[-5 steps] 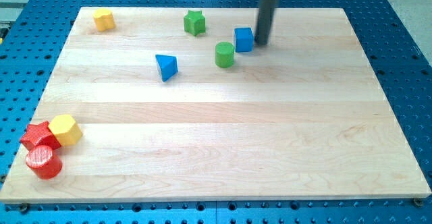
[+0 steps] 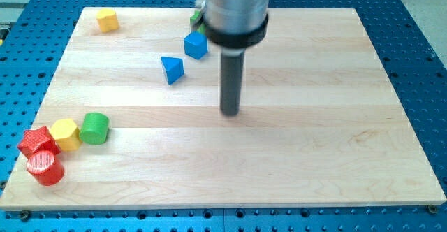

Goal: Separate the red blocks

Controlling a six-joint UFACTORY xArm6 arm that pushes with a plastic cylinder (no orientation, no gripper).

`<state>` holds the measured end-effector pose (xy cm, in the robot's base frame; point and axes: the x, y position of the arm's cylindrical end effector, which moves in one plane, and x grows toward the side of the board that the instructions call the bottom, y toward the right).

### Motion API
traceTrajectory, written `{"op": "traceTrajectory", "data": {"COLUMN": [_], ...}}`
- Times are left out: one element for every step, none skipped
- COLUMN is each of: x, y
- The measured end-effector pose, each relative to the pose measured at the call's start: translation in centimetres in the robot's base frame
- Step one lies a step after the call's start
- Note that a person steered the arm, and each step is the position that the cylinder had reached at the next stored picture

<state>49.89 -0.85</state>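
A red star block (image 2: 36, 141) and a red cylinder (image 2: 45, 168) sit touching each other at the board's lower left corner. A yellow block (image 2: 66, 134) touches the red star on its right, and a green cylinder (image 2: 94, 128) touches the yellow block. My tip (image 2: 230, 112) rests near the middle of the board, far to the right of the red blocks.
A blue triangular block (image 2: 172, 69) and a blue cube (image 2: 196, 45) lie at the upper middle. A green block (image 2: 197, 19) is partly hidden behind the rod's housing. A yellow block (image 2: 107, 20) sits at the upper left. The wooden board (image 2: 314, 155) lies on a blue perforated table.
My tip moved from the upper right of the blue cube down to the board's middle. The green cylinder now sits by the yellow block at lower left. The blue cube shifted left.
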Motion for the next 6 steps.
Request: {"op": "traceTrajectory", "data": {"x": [7.4,11.9,11.8,9.8,6.4,0.6], "y": [-8.4,-14.7,-23.8,-29.6,-26.0,-25.5]}}
